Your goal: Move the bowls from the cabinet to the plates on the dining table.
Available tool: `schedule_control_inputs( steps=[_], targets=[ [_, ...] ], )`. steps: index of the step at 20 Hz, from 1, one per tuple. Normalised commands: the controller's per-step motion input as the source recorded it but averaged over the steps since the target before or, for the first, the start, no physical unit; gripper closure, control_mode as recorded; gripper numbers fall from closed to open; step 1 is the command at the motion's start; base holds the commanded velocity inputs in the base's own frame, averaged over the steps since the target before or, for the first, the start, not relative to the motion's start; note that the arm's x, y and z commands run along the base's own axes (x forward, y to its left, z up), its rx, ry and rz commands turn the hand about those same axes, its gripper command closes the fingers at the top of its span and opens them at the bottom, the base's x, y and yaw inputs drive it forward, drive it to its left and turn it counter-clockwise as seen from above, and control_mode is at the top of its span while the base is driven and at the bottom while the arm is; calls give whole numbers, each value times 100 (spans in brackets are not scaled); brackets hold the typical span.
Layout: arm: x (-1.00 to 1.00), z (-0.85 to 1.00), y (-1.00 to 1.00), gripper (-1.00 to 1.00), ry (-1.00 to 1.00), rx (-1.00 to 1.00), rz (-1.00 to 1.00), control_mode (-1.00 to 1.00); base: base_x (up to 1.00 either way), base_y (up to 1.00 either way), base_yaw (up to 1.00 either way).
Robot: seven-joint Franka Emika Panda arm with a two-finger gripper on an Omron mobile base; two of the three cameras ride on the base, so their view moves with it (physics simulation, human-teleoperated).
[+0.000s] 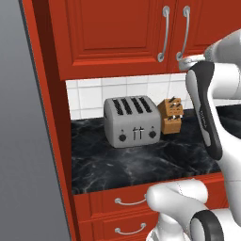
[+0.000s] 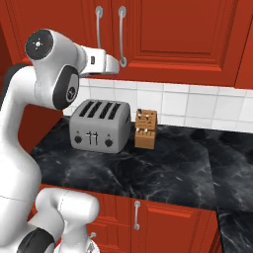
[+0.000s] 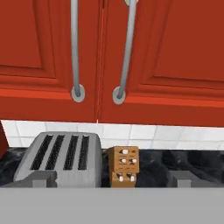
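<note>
- Left base view: we see the cabinet (image 1: 117,33) with both doors shut, its two curved silver handles (image 1: 164,33) side by side near the door seam. Our arm reaches up at the right, and the gripper (image 1: 187,60) sits just under the right-hand handle's lower end; its fingers are too hidden here to judge. Below, a grey four-slot toaster (image 1: 132,121) stands on the black counter (image 1: 141,162), a wooden knife block (image 1: 171,116) just beside it to the right.
- Right base view: the hand points at the handles' lower ends, perhaps touching one. Toaster and knife block stand near each other against the white tiles (image 2: 188,106).
- Hand view: the fingertips (image 3: 41,179) stand far apart with nothing between them, facing the closed doors and both handle ends. Any bowls behind the doors are hidden.
</note>
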Motion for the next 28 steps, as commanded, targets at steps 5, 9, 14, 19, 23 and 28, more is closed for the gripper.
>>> schedule_control_inputs(
  steps=[5, 9, 14, 19, 23, 28],
  targets=[
    [3, 23, -6, -100, -11, -3, 0, -100, 0, 0, 0],
    [11, 23, -5, -100, -10, -4, 0, -100, 0, 0, 0],
    [20, 25, -11, -100, -7, -2, 0, -100, 0, 0, 0],
    [35, 12, -10, -100, -2, 0, -1, -100, 0, 0, 0],
    [53, 0, -1, -100, 0, 0, -1, -100, 0, 0, 0],
    [53, 0, -4, -100, 0, 0, 0, -100, 0, 0, 0]
  ],
)
